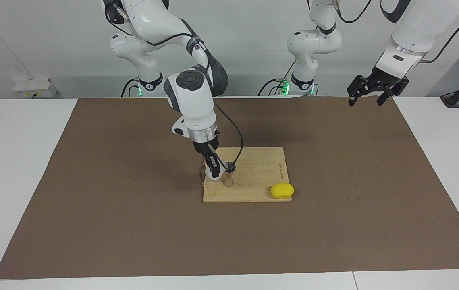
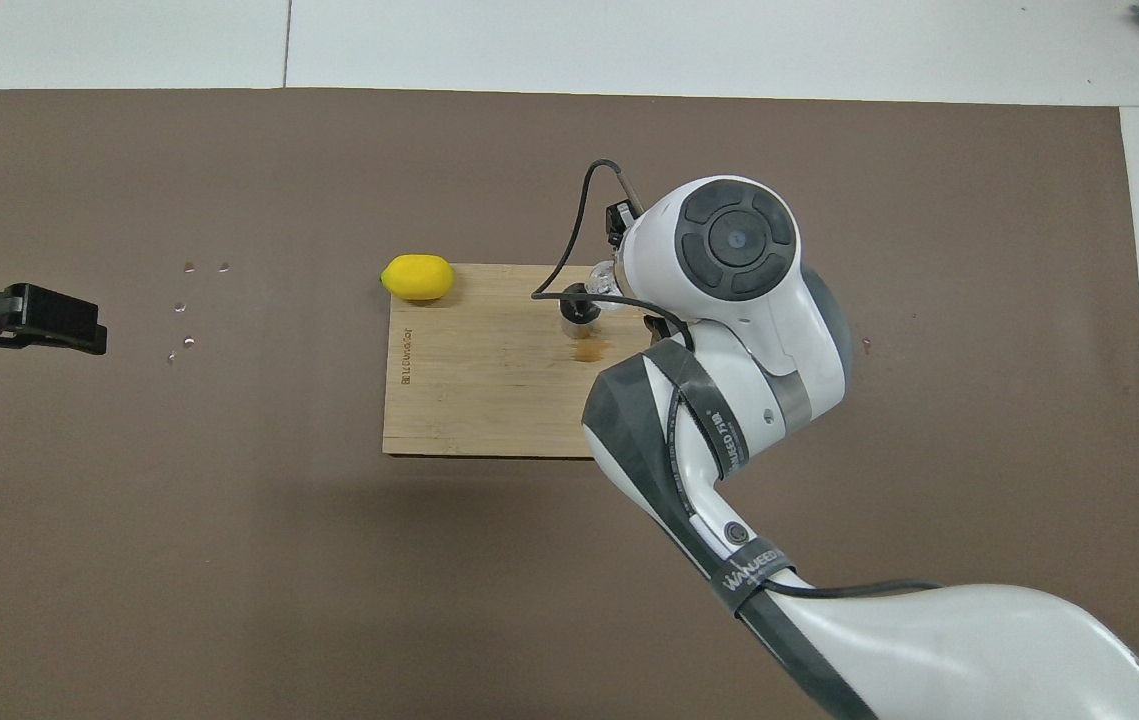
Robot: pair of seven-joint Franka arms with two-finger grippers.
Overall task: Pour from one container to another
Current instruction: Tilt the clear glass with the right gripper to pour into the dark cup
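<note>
A brown mat covers most of the table, with wide bare mat on every side of the board, a bamboo cutting board lying near the mat's middle.

The right arm reaches down over the board's end toward the right arm's side of the table. Its wrist points almost straight down, and the right gripper is low over that end of the board, clenched on the cup, a small clear glass that shows beside the wrist in the overhead view, just beside the jigger's mouth. In the facing view the cup is mostly hidden by the fingers. How far it is tipped cannot be told.

The jigger stands upright on the board, near the board's edge farther from the robots, with the gripper right against its rim. A small amber stain marks the board beside it.

The left arm waits, raised, its left gripper over the mat's edge at the left arm's end of the table, fingers spread apart and holding nothing.

A lemon sits at the board's corner farthest from the robots, toward the left arm's end, partly overhanging the mat. A few small droplets dot the mat between the lemon and the left gripper.
</note>
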